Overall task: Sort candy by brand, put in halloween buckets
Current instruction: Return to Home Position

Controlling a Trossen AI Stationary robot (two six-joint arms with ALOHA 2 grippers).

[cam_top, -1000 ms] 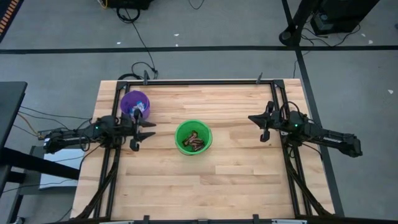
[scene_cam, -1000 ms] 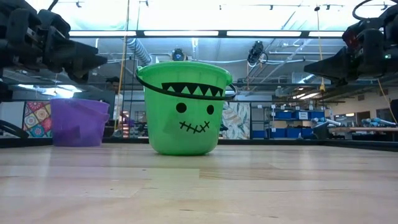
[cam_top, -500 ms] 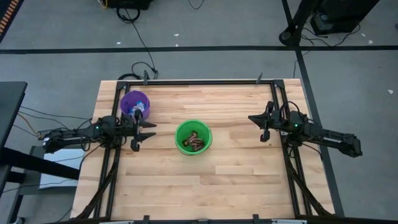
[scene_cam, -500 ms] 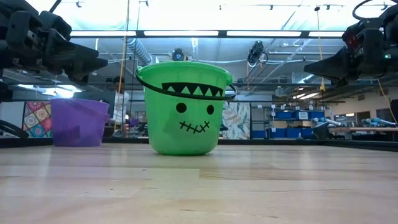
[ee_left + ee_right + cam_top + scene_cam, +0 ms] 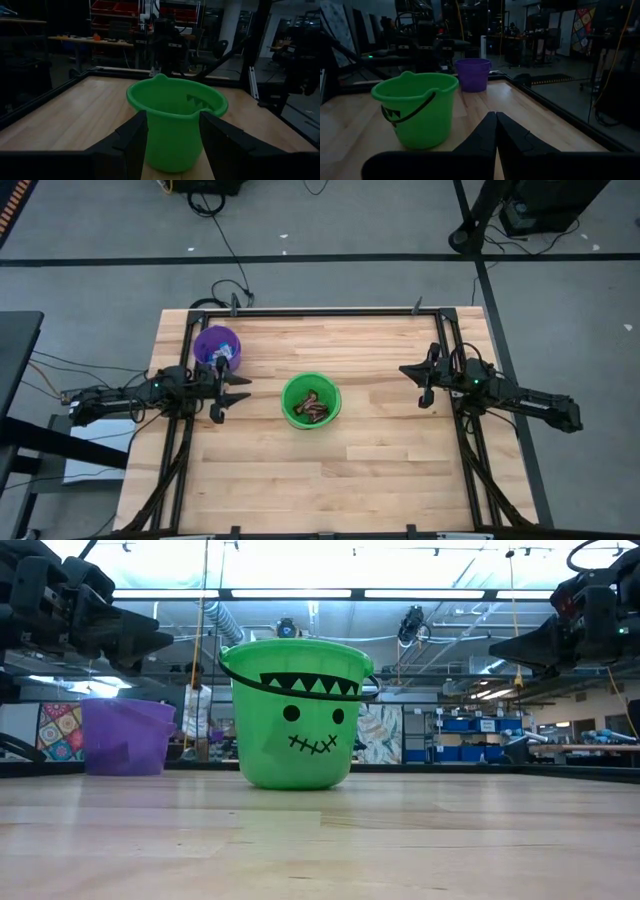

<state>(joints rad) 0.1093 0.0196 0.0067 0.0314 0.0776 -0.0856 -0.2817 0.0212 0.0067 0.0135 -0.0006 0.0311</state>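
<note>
The green bucket (image 5: 311, 401) stands on its base in the middle of the table, with dark brown candy (image 5: 315, 408) lying inside it. The purple bucket (image 5: 218, 347) stands at the far left, holding light blue-and-white candy (image 5: 224, 356). My left gripper (image 5: 240, 388) hangs open and level above the table's left side, between the two buckets, pointing at the green bucket (image 5: 175, 125). My right gripper (image 5: 408, 373) is shut and level above the table's right side, with nothing in it (image 5: 496, 131).
A black frame (image 5: 330, 312) runs along the table's far edge and down both sides. Bare wood lies in front of the green bucket (image 5: 300, 710) toward the near edge. In the low view a person (image 5: 200, 710) stands in the room far behind the table.
</note>
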